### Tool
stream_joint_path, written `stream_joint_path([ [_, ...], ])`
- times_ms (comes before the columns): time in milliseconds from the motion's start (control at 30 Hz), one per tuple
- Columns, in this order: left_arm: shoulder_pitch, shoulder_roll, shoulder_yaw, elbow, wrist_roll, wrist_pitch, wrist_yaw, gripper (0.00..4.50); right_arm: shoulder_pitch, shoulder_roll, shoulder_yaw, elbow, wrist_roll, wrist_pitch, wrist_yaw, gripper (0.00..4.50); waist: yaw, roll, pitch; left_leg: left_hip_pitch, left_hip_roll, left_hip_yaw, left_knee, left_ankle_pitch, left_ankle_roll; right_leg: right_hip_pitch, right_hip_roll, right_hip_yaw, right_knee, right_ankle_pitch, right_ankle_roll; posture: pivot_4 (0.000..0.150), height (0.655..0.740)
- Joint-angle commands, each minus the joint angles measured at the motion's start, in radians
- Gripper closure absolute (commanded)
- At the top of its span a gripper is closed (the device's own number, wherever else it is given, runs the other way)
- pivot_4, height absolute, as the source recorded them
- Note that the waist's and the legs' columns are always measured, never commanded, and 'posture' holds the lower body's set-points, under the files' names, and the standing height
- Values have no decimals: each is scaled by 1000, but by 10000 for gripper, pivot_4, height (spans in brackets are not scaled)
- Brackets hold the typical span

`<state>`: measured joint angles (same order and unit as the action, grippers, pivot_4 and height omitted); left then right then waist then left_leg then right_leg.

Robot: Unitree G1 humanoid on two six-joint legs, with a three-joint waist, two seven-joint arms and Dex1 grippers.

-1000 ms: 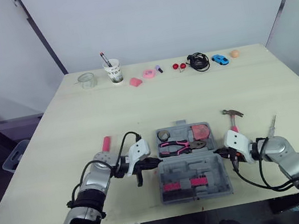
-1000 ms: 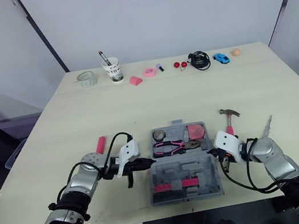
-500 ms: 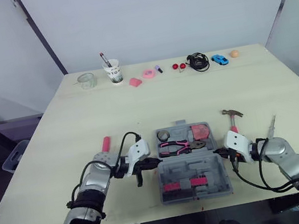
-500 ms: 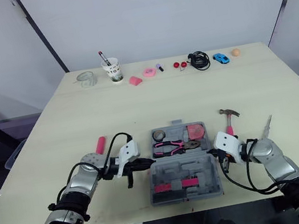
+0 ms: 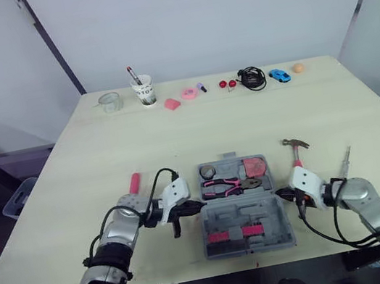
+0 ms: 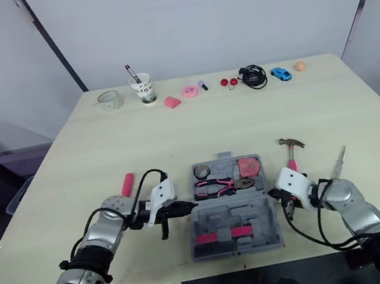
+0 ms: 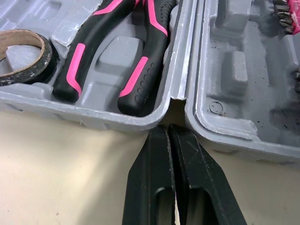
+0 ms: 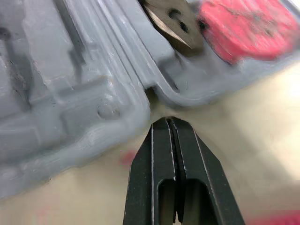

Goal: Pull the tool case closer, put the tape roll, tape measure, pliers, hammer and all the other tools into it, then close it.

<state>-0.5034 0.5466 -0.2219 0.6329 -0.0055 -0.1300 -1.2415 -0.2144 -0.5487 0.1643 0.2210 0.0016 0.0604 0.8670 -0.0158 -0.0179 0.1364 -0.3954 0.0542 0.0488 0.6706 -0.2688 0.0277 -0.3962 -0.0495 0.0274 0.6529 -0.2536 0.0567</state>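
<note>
left end effector (image 7: 169,127) clenched | right end effector (image 8: 168,120) clenched | cup (image 5: 144,91) lettering illegible

Table (image 5: 174,137): pale wood.
Far edge, left part: glass jar (image 5: 110,101), paper cup (image 5: 144,92) holding pens.
Far edge, right part: black cable (image 5: 252,78), blue toy car (image 5: 279,75), orange ball (image 5: 298,68).

Pliers (image 7: 140,77) and tape roll (image 7: 49,58) each partly beyond the left wrist view's edge
</note>
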Motion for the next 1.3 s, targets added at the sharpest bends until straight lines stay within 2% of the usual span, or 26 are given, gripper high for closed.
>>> stream_joint_path([
  [33,58,63,30,-48,-10,37,-4,43741,32,-33,-79,-67,39,-3,-24,45000,-4,0,0,0,0,0,0,0,0,0,0,0,0,0,0,1500,7400],
  [233,173,100,168,-218,-155,112,39,43741,146,-7,-210,-201,150,12,-85,45000,0,0,0,0,1,0,-1,0,0,-1,0,0,1,0,-1,1500,7400],
  [333,261,104,263,-327,-257,163,57,43741,225,13,-279,-270,200,22,-126,45000,5,0,1,-1,1,0,-1,0,0,-1,0,0,0,0,-1,1500,7400],
  [567,461,105,461,-513,-406,239,149,43741,402,43,-428,-371,288,10,-193,45000,6,0,1,-1,1,-1,-1,0,0,-1,-3,0,-2,-2,-3,1500,7400],
  [600,500,105,500,-529,-418,243,173,41517,436,47,-458,-387,300,6,-203,45000,5,0,1,-1,1,-1,-1,0,0,-1,-3,0,-2,-2,-3,1500,7400],
  [700,611,108,588,-556,-428,244,226,32068,528,65,-535,-417,342,8,-226,37632,2,0,1,0,2,-1,-2,0,0,-1,-3,0,-2,-2,-3,1500,7400],
  [767,676,100,637,-561,-429,231,256,21956,589,78,-579,-421,363,0,-230,27552,3,0,1,1,2,-1,-3,0,0,-1,-3,1,-3,-2,-4,1500,7400],
  [800,705,92,659,-564,-435,229,268,19485,619,84,-597,-419,368,-8,-231,24889,3,0,1,1,2,-1,-3,0,0,-1,-3,1,-4,-2,-4,1500,7400],
  [900,769,71,702,-567,-453,224,293,3986,674,111,-639,-423,395,-10,-243,8846,6,0,1,1,4,-1,-3,0,0,-1,-5,1,-5,-3,-4,1500,7400],
  [933,785,66,712,-565,-457,221,296,94,684,120,-649,-426,405,-8,-249,3398,5,0,1,1,3,-1,-3,0,0,-2,-7,1,-5,-3,-4,1500,7400],
  [967,800,61,721,-561,-461,216,295,0,693,128,-657,-426,411,-8,-252,511,5,0,1,1,3,-1,-3,0,0,-2,-8,1,-5,-3,-4,1500,7400],
  [1300,885,58,733,-560,-464,152,266,0,754,174,-653,-425,396,-41,-276,511,5,0,0,-1,2,-1,-5,-1,-1,-2,-19,-2,-10,-3,-4,1500,7400],
])
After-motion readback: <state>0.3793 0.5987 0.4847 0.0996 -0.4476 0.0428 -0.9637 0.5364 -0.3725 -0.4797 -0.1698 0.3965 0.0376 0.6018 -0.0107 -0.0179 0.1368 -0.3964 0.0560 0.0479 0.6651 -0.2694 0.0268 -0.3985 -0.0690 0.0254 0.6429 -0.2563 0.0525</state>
